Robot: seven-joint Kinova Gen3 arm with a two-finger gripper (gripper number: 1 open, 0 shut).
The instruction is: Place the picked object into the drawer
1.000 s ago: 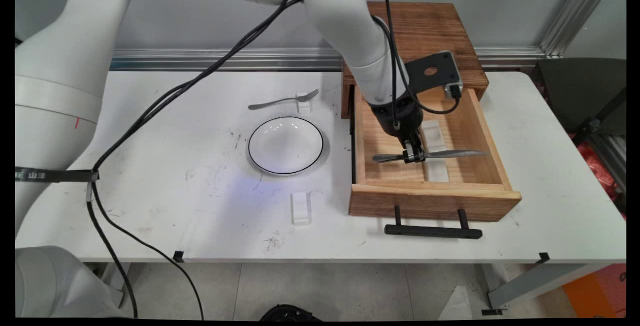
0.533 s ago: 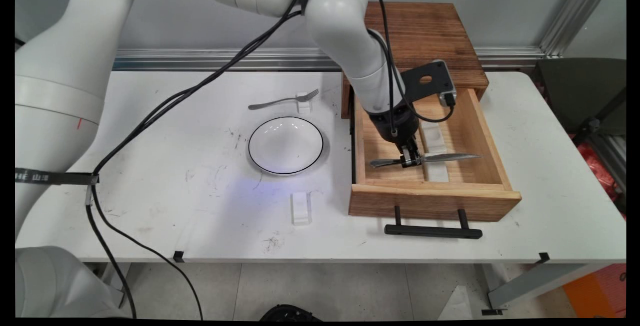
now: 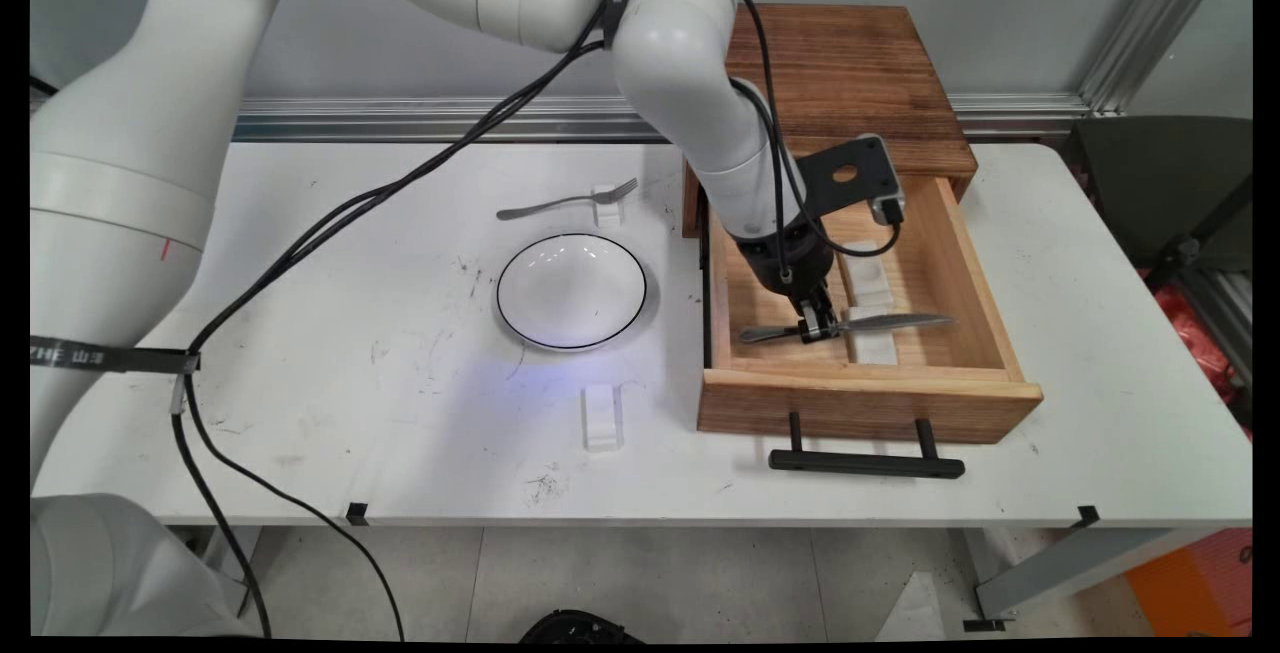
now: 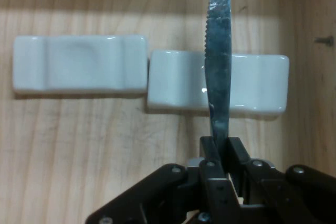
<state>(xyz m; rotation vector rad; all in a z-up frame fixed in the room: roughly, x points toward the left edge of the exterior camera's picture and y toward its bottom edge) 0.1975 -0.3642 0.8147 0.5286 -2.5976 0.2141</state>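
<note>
Hand [image 3: 818,325] clenched on a knife [image 3: 880,322] near mid-length, holding it level inside the open drawer [image 3: 870,403], its blade crossing 1 of 2 white rests [image 4: 79,65] on the drawer floor, apparently meant to cradle cutlery.

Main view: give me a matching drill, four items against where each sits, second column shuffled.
Items:
1. silver serrated knife
2. silver metal fork
3. white round plate with black rim
4. black bar handle

Places:
A. on the drawer's front
B. on the table between fork and near white rest
C. clamped in the black gripper over the open wooden drawer
D. propped on the far white rest

Pairs: 1-C, 2-D, 3-B, 4-A
</note>
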